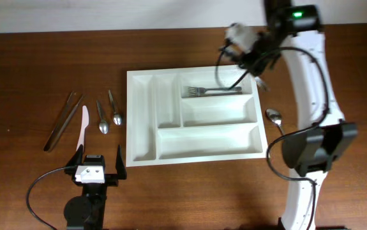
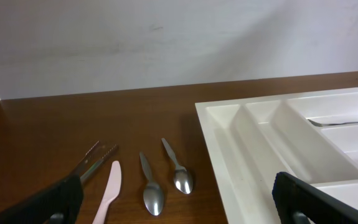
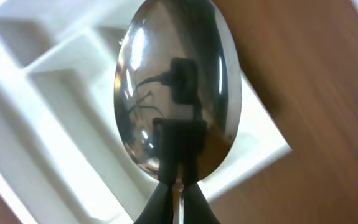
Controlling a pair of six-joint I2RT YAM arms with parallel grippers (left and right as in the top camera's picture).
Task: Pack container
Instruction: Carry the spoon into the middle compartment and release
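A white cutlery tray (image 1: 146, 121) lies in the middle of the table, with a fork (image 1: 210, 91) in its far right compartment. My right gripper (image 1: 248, 62) hovers over the tray's far right corner, shut on the handle of a steel spoon (image 3: 177, 87). In the right wrist view the spoon's bowl fills the frame above the fingers (image 3: 177, 200), with the tray (image 3: 54, 118) below. My left gripper (image 1: 98, 167) is open and empty near the front edge, left of the tray. In its wrist view (image 2: 179, 208) it faces two spoons (image 2: 152, 193) (image 2: 180, 175).
Left of the tray lie two spoons (image 1: 103, 119) (image 1: 115, 109), a pink knife (image 1: 82, 128) and metal tongs (image 1: 62, 120). The knife (image 2: 109, 190) and tongs (image 2: 95, 158) also show in the left wrist view. Another spoon (image 1: 274, 115) lies right of the tray.
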